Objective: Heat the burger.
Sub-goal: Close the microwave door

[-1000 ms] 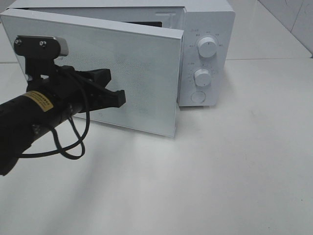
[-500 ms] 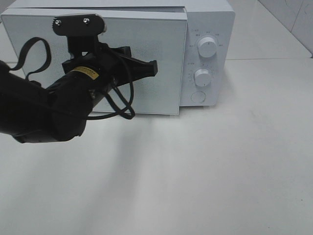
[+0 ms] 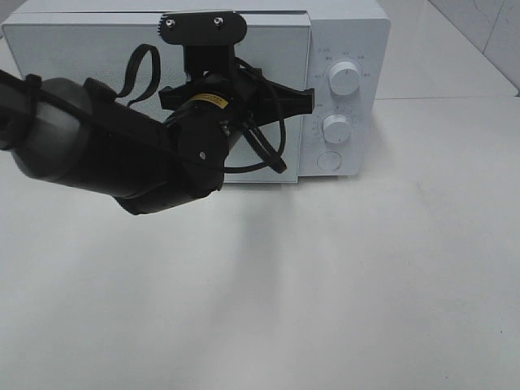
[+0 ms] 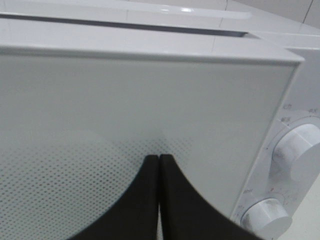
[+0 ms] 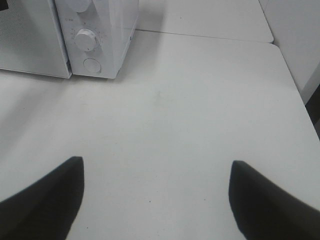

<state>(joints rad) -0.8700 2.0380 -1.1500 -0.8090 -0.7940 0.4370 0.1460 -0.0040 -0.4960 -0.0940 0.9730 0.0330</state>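
Door (image 3: 73, 49) swung shut on microwave (image 3: 349, 32), left gripper (image 4: 159, 161) closed.

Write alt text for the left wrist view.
The left pincer, shut with its two black tips pressed together, points at the white microwave door, which fills most of the view. Two white dials sit beside the door.
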